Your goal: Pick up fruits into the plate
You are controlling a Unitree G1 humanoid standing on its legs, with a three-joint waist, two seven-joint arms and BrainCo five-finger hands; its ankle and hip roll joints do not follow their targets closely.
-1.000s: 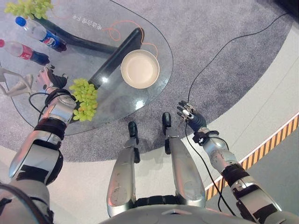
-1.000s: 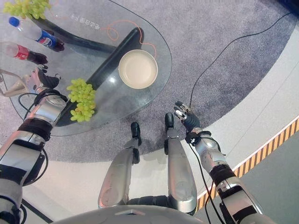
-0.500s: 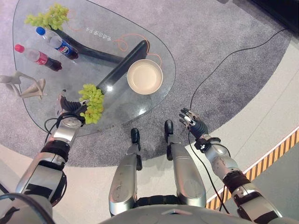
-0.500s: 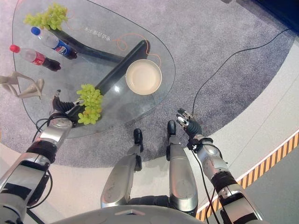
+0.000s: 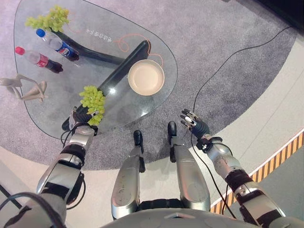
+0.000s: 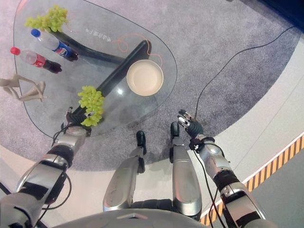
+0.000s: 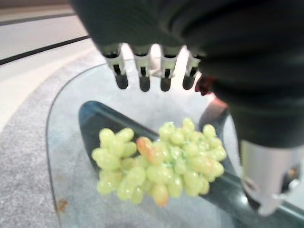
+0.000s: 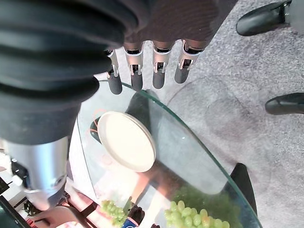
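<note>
Green grapes (image 5: 92, 102) are seen just ahead of the left hand (image 5: 81, 118), whose fingers are held straight and empty; the plate (image 5: 146, 77) lies well beyond.

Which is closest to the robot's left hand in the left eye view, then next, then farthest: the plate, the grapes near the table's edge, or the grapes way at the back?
From the left hand:
1. The near bunch of grapes, just past the fingers at the table's near edge.
2. The plate, farther along toward the robot's right.
3. The far bunch of grapes, at the table's far end beside the bottles.
</note>
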